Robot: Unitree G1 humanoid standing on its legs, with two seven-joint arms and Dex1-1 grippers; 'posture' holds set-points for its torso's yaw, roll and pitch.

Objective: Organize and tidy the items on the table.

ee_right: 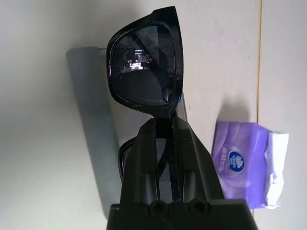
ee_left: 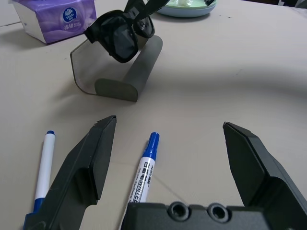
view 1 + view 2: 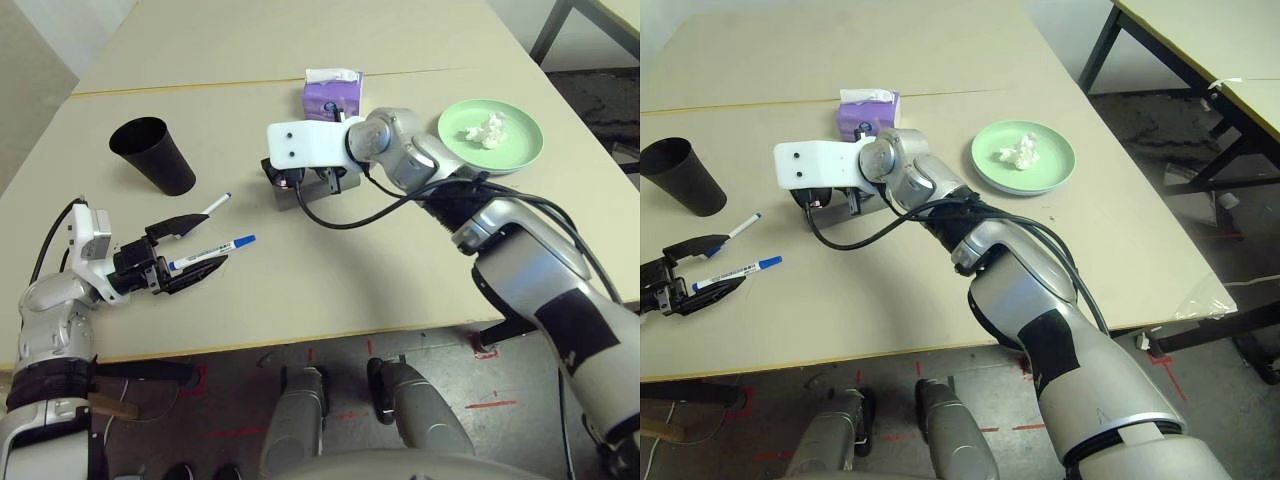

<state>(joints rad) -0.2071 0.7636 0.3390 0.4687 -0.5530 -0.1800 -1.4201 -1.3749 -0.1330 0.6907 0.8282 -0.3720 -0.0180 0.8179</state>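
Tissue (image 3: 486,130) on plate (image 3: 524,150) (right of box (image 3: 331,97)).

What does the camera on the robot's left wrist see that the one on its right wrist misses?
Left wrist alone: two blue-capped markers, one between the open left gripper fingers and one outside them, plus a green plate's rim.

Both: the right gripper shut on the black sunglasses above the grey glasses case, the purple tissue box and the beige table.
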